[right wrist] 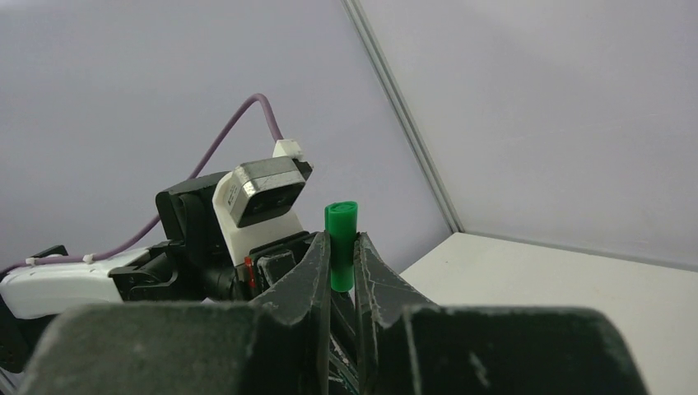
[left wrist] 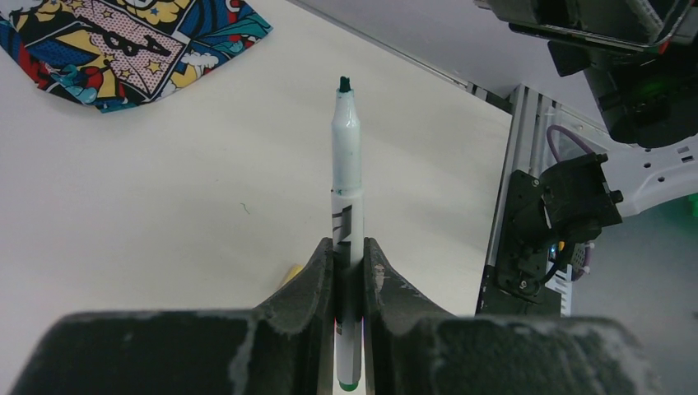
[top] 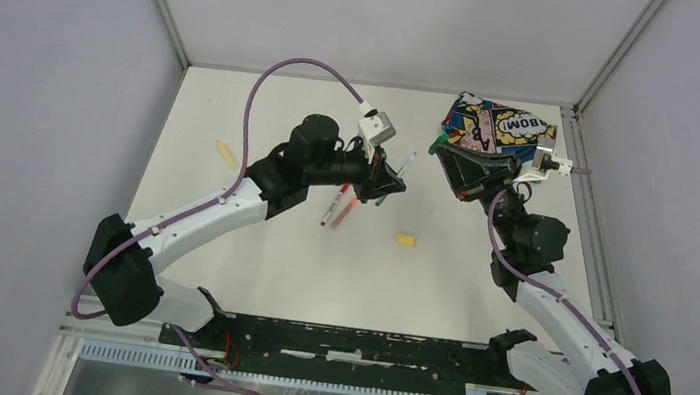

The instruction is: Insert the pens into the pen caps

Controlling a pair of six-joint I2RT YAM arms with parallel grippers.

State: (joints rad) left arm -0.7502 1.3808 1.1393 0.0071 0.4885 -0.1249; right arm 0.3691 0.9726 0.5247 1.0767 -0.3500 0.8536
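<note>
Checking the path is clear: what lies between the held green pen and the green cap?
Nothing: top view shows only bare table between the green pen in the left gripper and the green cap in the right gripper.

The left arm (top: 214, 206) and right arm (top: 563, 319) are built of white links and black joints, fitted with purple cables (top: 307, 61) and scuffed black fingers (left wrist: 313, 284).

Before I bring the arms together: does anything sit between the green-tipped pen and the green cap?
Nothing visible does. The whitish green-tipped marker pen, gripped in the left hand, and the stubby green plastic cap, gripped in the right hand, are apart, with only open air between them in the top view.
</note>
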